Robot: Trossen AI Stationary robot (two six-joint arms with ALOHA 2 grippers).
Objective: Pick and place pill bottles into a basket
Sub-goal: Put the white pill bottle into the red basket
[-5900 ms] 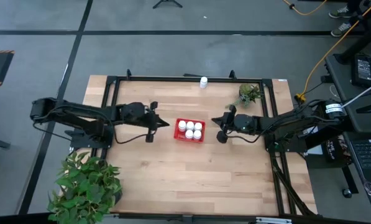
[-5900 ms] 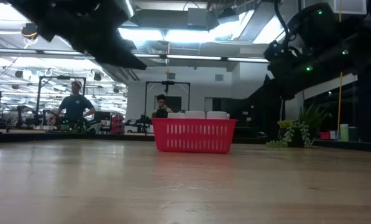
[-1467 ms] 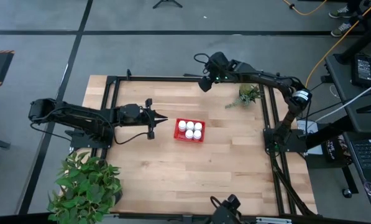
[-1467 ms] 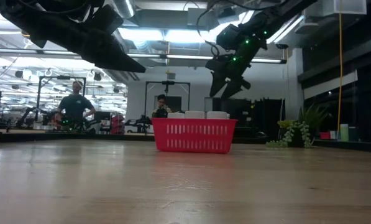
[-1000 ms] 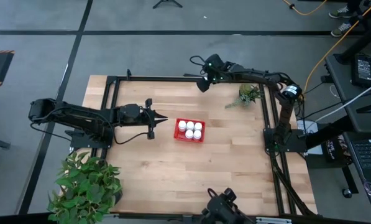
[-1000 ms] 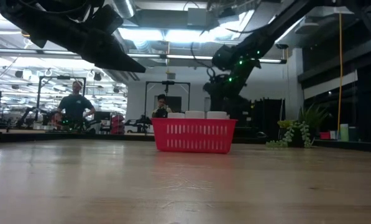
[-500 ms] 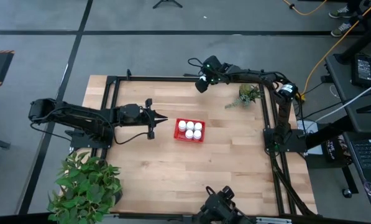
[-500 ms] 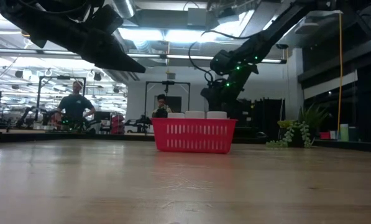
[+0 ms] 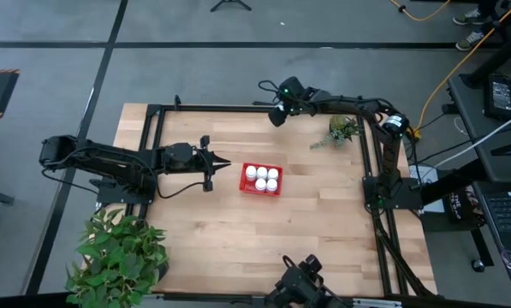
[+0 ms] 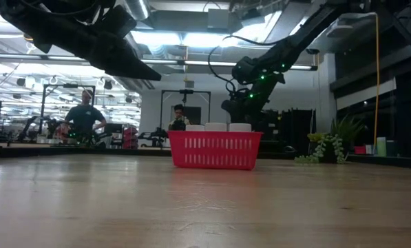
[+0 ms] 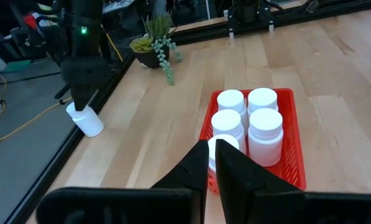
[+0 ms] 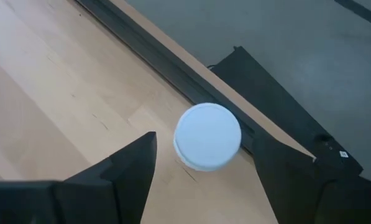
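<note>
The red basket (image 9: 261, 180) sits mid-table and holds several white pill bottles (image 11: 265, 127) standing upright. One more pill bottle (image 12: 207, 137) stands on its base at the table's far edge, beside the black frame rail. My right gripper (image 9: 276, 116) hangs over it, slanting down, open. Its fingers stand on either side of the cap with a gap on each side. The left wrist view shows that bottle (image 11: 86, 120) just under those fingers. My left gripper (image 9: 228, 162) hovers shut and empty to the left of the basket.
A black frame rail (image 9: 229, 108) runs along the far edge, right behind the lone bottle. A small potted plant (image 9: 342, 130) stands at the far right and a large leafy plant (image 9: 118, 252) at the near left. People (image 10: 83, 117) are in the room beyond.
My right gripper has moved across to over the lone bottle at the far edge and has opened. The bottle and the basket have kept their places.
</note>
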